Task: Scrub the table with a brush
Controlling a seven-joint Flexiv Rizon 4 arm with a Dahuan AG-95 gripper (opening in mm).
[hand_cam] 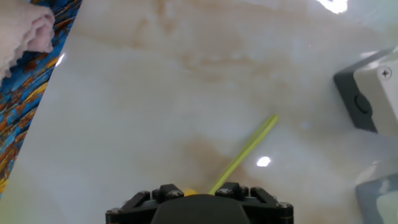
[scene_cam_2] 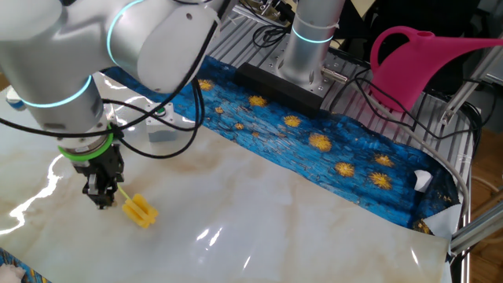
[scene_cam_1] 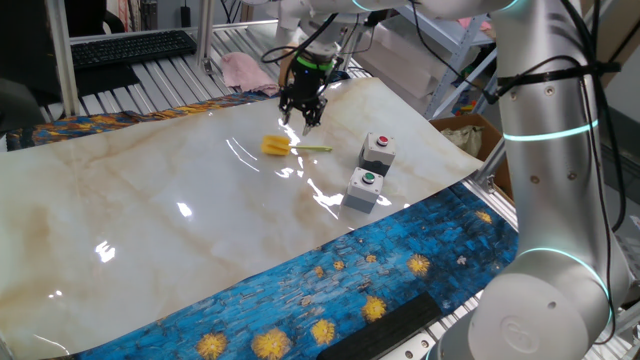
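Black, downward-pointing gripper [scene_cam_1: 304,118] hangs in the upper middle, jaws seemingly part-open and empty. Just below it the brush [scene_cam_1: 279,146] lies flat on the glossy table [scene_cam_1: 150,220]; its thin handle could skid aside if pinched off-centre.

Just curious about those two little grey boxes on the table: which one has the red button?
The grey box farther from the blue cloth, nearer the brush, has the red button. The other box, beside the cloth's edge, has a green one.

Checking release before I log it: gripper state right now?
Gripper: open, holding nothing. The brush lies flat on the table just beside it, with its handle running under the fingers in the hand view.
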